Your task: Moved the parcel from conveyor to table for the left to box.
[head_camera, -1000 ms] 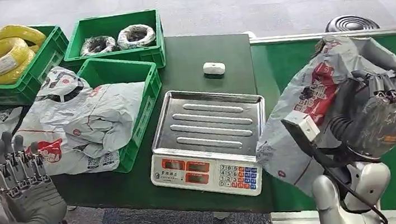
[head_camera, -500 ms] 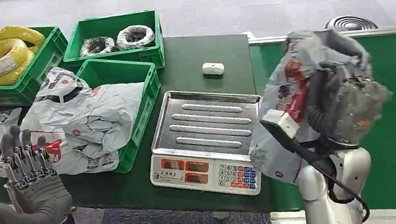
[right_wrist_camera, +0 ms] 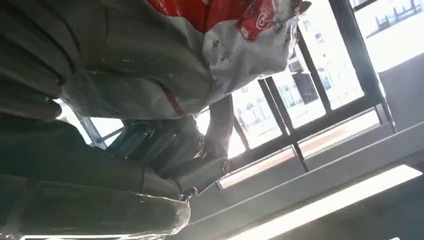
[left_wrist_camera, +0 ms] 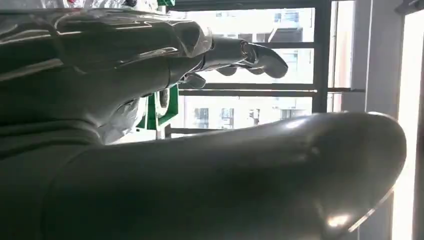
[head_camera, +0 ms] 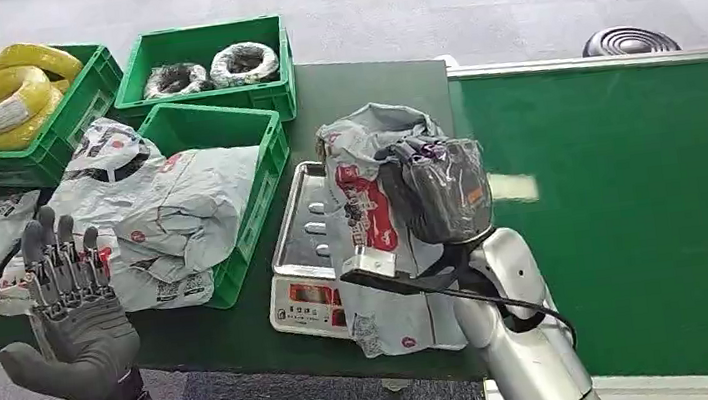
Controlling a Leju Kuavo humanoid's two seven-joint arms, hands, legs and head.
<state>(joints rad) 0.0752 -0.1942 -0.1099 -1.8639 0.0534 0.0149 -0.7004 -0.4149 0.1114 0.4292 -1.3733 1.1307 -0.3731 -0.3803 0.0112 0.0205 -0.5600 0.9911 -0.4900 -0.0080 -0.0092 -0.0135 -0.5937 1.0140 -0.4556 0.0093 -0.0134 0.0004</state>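
Parcel: grey courier bag, gripped in the right hand, fingers closed around it, held above the scale, clear of the conveyor. Not yet on the tabletop. Left hand: raised, fingers spread, empty. Boxing remains.

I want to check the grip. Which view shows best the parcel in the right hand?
The head view: the grey parcel hangs whole above the scale, held by the right hand. The right wrist view shows a close part; the left wrist view, a sliver at most.
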